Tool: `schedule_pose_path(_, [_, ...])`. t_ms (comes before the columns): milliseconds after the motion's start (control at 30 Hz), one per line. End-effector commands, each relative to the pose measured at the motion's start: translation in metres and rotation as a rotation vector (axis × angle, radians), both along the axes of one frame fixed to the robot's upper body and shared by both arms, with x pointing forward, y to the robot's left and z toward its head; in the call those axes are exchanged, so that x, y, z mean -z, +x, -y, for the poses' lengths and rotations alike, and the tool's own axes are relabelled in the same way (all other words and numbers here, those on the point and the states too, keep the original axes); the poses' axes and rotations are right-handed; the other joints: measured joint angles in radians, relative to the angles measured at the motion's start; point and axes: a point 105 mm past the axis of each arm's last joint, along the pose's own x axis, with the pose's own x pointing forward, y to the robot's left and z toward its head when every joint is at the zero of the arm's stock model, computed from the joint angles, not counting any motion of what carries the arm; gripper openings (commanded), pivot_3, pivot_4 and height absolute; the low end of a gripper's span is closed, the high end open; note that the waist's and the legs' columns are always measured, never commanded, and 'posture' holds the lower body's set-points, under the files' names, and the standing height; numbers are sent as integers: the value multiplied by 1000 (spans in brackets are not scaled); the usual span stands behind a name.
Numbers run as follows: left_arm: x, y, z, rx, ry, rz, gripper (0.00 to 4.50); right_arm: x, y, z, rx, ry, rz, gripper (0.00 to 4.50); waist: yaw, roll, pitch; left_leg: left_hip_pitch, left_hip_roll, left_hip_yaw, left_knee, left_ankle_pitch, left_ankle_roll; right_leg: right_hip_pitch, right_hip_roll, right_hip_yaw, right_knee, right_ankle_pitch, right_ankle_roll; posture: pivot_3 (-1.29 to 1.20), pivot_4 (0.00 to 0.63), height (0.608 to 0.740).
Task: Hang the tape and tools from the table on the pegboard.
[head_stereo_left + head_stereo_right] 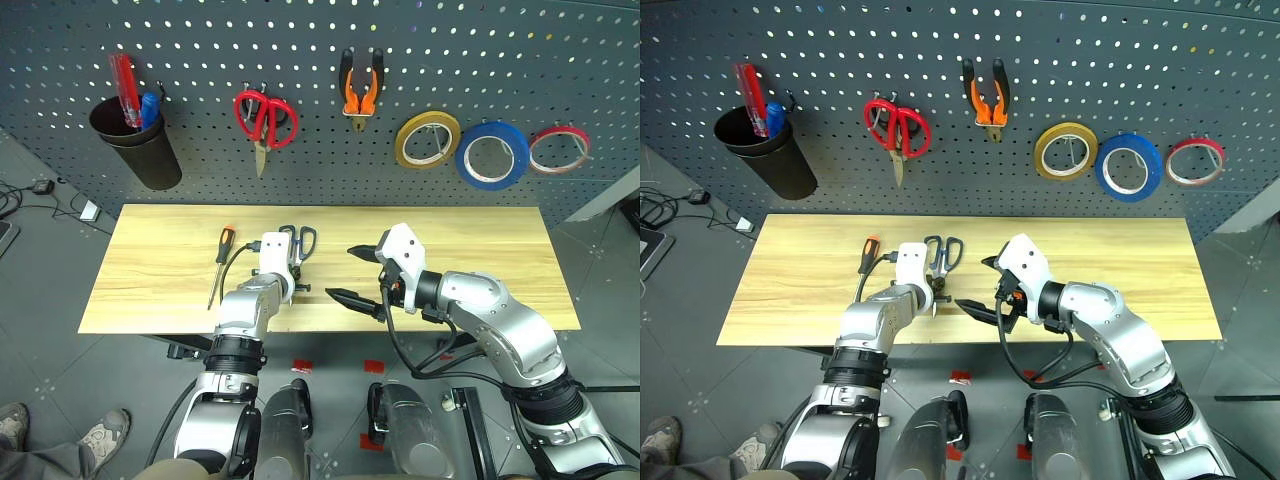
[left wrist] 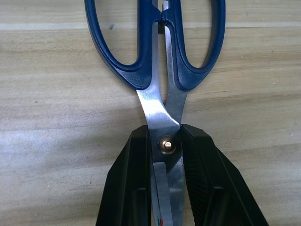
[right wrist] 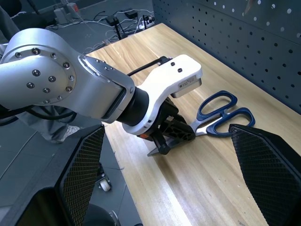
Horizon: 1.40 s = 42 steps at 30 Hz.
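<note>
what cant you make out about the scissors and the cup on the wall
- Scissors blade tips: cut off by the bottom edge in the left wrist view, just poking out past the wrist in the eye views.
- Black cup: its wall hides the lower ends of the red and blue tools inside.

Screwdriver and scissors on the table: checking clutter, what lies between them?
Only the left claw's white wrist housing, seen in the left eye view between screwdriver and scissors.

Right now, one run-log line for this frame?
left gripper: shut on scissors at pivot, on table | right gripper: open, empty | screwdriver: on table | pliers, blue tape: on pegboard
</note>
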Motion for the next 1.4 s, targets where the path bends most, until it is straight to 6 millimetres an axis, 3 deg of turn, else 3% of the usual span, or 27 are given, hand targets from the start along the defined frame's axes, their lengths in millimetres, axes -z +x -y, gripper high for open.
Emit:
schedule_pose_path(33, [19, -9, -8, -16, 35, -47, 620, -9, -4, -2, -10, 13, 48, 4500, 0, 0, 0, 0, 0, 0, 0, 0, 0, 0, 0, 0, 0, 0, 0, -217, 299, 740])
schedule_pose_path(133, [3, -4, -9, 10, 89, 58, 620, -9, -4, -1, -8, 2, 66, 4500, -1, 0, 0, 0, 0, 0, 0, 0, 0, 0, 0, 0, 0, 0, 0, -223, 300, 740])
schedule_pose_path(200, [-21, -1, -9, 39, 168, 207, 620, -14, -4, 0, 2, -7, 123, 4500, -3, 0, 0, 0, 0, 0, 0, 0, 0, 0, 0, 0, 0, 0, 0, -226, 300, 740])
schedule_pose_path(233, [-44, -2, -3, 80, 216, 355, 594, -25, -2, 1, 24, 23, 200, 4500, -6, 0, 0, 0, 0, 0, 0, 0, 0, 0, 0, 1, 0, 0, 0, -226, 300, 740])
schedule_pose_path(333, [-82, -20, 10, 160, 282, 611, 555, -50, -5, 2, 55, 123, 356, 4500, -11, 0, 0, -1, 1, 1, -2, 0, 0, -2, 0, 1, -1, 0, 0, -241, 304, 740])
schedule_pose_path(533, [-106, -71, 6, 178, 366, 808, 555, -69, -28, 3, -40, 197, 431, 4500, -27, -1, 0, -1, 0, 2, -3, 0, 0, -1, -1, 2, -3, 0, 0, -254, 310, 740])
schedule_pose_path(733, [-131, -99, -10, 124, 474, 939, 555, -76, -31, 7, -40, 217, 452, 4500, -32, 0, 0, 0, 1, 0, -4, -2, 4, -2, 0, 0, -1, 0, -1, -250, 305, 740])
schedule_pose_path(867, [-146, -100, -16, 86, 497, 994, 555, -76, -23, 10, -3, 219, 458, 4500, -31, 0, 0, 0, 0, 0, -3, -2, 5, -2, 0, 1, -1, 0, -1, -243, 300, 740])
schedule_pose_path(1033, [-167, -83, -39, -80, 476, 1014, 555, -84, -12, 11, 21, 229, 487, 4500, -31, -1, 0, -1, 0, 0, -3, -2, 5, -2, 0, 0, -1, 0, -1, -246, 295, 740])
schedule_pose_path(1267, [-172, -70, -38, -77, 449, 1002, 555, -90, -7, 7, 13, 241, 501, 4500, -32, -1, 0, -1, 0, 1, -3, -2, 4, -2, 0, 0, -2, 0, 0, -247, 293, 740])
schedule_pose_path(1400, [-165, -57, -32, -41, 396, 959, 555, -93, -6, 2, 0, 248, 506, 4500, -32, -1, 0, -1, 0, 2, -3, -2, 5, -2, 0, 1, -1, 0, 0, -245, 294, 740])
